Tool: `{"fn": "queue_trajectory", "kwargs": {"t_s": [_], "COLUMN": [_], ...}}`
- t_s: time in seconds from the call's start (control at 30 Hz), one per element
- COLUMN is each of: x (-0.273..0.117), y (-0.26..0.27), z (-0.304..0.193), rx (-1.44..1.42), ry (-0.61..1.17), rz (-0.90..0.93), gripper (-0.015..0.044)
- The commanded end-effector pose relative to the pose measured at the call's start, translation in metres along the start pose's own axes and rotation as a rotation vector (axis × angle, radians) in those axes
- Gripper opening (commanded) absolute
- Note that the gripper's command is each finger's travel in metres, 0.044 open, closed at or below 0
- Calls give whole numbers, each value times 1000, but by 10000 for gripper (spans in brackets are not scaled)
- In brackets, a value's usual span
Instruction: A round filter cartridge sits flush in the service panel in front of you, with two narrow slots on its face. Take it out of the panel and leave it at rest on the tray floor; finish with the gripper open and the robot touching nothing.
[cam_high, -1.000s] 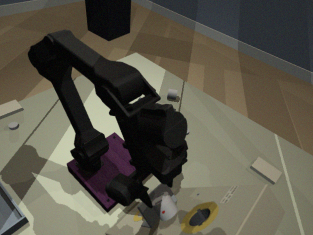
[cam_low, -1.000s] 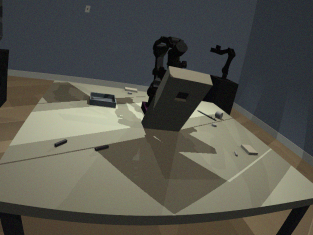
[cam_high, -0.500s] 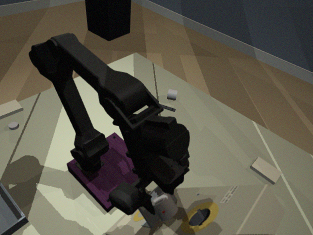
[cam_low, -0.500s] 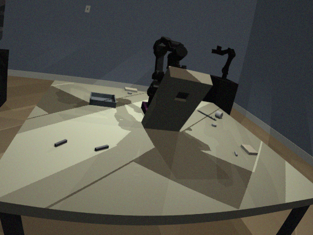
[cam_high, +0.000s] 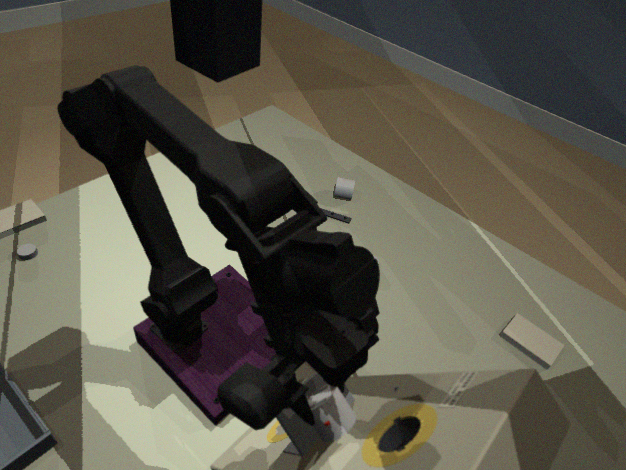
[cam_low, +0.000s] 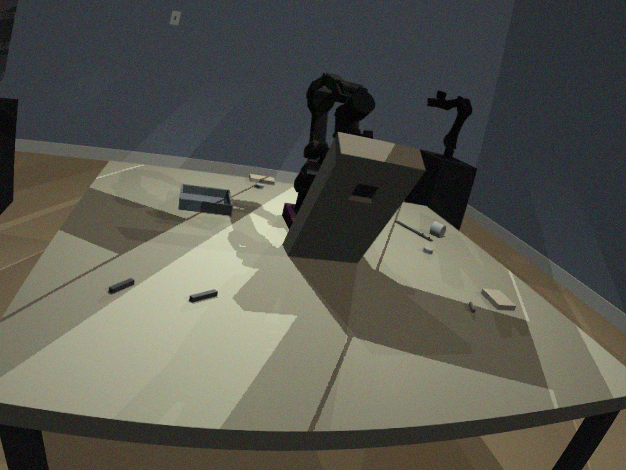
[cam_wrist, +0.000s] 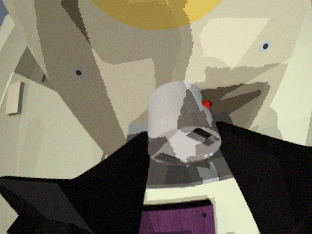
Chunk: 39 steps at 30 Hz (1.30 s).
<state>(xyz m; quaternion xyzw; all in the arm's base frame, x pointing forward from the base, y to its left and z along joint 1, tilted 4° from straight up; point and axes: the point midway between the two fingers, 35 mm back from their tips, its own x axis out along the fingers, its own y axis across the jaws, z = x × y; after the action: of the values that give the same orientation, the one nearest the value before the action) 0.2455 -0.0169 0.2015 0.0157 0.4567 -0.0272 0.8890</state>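
Cartridge (cam_high: 339, 412) (cam_wrist: 175, 117), out at lower centre, is sitting between the half-open hand's (cam_high: 323, 404) (cam_wrist: 184, 135) 2 gripping fingers; lifting clear seems next.

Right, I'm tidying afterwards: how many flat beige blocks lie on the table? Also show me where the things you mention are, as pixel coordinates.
2: one flat beige block (cam_high: 30, 213) (cam_low: 261, 179) near a small grey disc (cam_high: 26, 251) (cam_low: 258, 186), another block (cam_high: 532, 338) (cam_low: 498, 298) (cam_wrist: 15, 98) at the exterior view's right. More may be hidden.
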Motion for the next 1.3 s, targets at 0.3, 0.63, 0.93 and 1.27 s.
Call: {"fn": "queue_trajectory", "kwargs": {"t_s": [0.3, 0.63, 0.93, 1.27], "x": [-13, -58, -99, -95], "y": [0, 0, 0, -17], "z": [23, 30, 28, 30], "rx": [0, 0, 0, -4], "ry": [-1, 1, 3, 17], "rz": [0, 0, 0, -3], "gripper": [0, 0, 0, 0]}}
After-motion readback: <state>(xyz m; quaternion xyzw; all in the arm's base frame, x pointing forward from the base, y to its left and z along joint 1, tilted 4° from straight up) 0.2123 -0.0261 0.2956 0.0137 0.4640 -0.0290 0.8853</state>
